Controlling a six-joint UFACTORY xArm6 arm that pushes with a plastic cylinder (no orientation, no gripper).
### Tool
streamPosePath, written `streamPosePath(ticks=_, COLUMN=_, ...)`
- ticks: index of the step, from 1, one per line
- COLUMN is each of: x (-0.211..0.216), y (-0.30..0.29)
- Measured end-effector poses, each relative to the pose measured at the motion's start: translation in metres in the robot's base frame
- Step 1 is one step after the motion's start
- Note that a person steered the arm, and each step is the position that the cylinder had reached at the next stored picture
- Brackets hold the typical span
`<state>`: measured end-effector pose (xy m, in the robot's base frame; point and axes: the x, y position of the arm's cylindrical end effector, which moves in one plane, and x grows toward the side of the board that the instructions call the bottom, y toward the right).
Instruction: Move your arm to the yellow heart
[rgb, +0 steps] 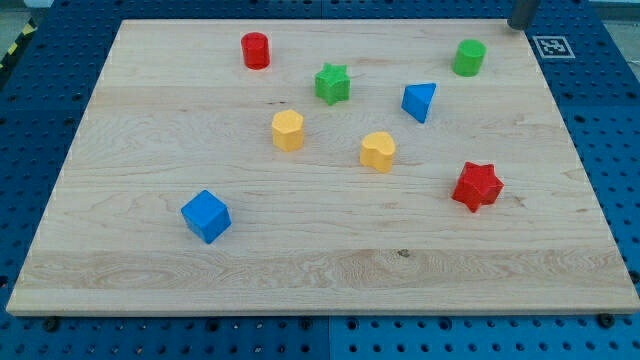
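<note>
The yellow heart (378, 151) lies near the middle of the wooden board (320, 270). My tip (519, 27) shows at the view's top right, at the board's far edge. It is well above and to the right of the heart and touches no block. The nearest block to it is the green cylinder (468, 57), to its lower left. A blue triangular block (420, 101) lies between the tip and the heart.
A yellow hexagon (288, 130) sits left of the heart, with a green star (332, 83) above it. A red cylinder (256, 50) is at top left, a red star (476, 186) at right, a blue cube (206, 216) at lower left. A fiducial tag (552, 45) lies beside the board's top right corner.
</note>
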<state>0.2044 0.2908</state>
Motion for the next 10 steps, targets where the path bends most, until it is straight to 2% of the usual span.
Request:
streamPosePath(ticks=6, x=0.011, y=-0.023)
streamPosePath(ticks=9, x=0.049, y=-0.038)
streamPosePath(ticks=10, x=0.082, y=-0.055)
